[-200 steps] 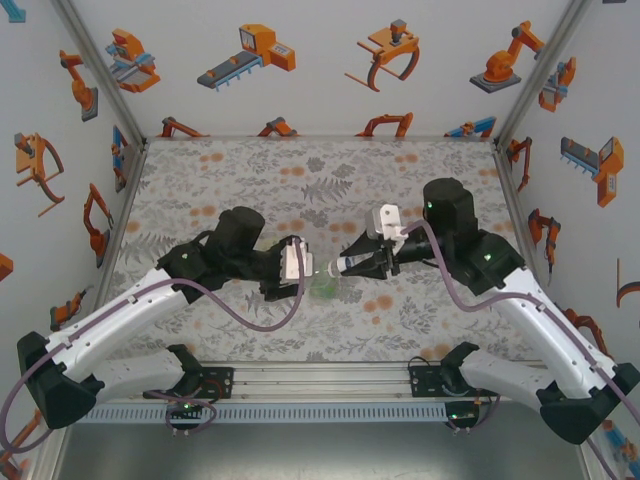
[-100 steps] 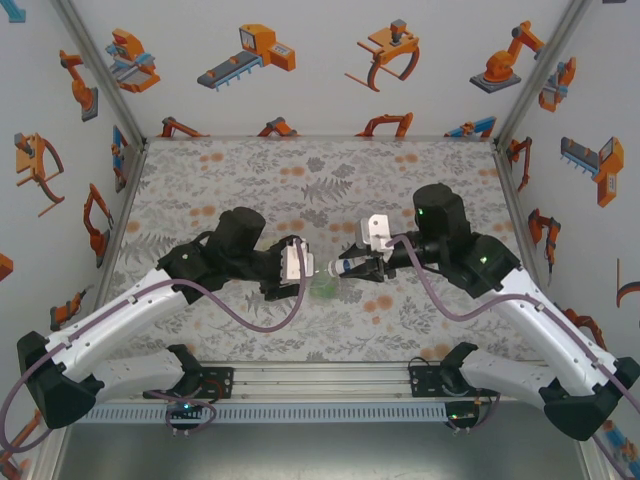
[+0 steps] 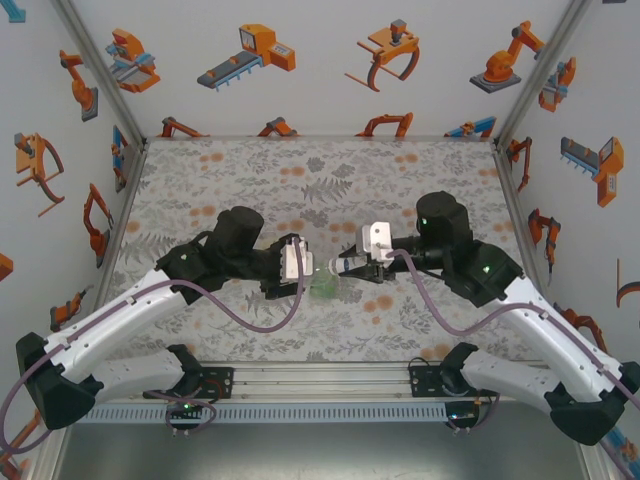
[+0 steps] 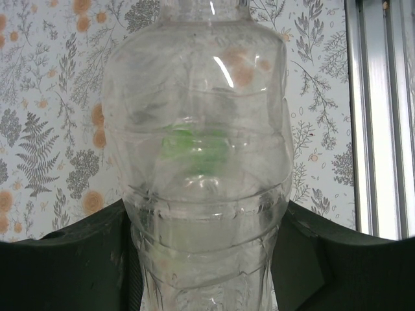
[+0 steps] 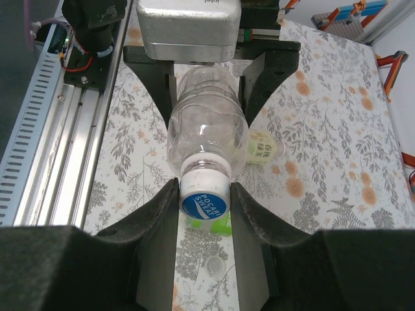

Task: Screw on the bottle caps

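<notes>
Lettering on the blue cap [image 5: 204, 205] reads POCARI SWEAT; right gripper [image 5: 205, 195] pinches it, left gripper [image 4: 206, 259] clamps the clear bottle [image 4: 198, 116]; green-labelled item on the table beyond.

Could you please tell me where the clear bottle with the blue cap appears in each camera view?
Top external: bottle at picture centre, over the green label.
Left wrist: bottle fills the middle, held in the jaws.
Right wrist: bottle at centre, blue cap in the jaws.
Shared landmark: the green label beneath it.
</notes>
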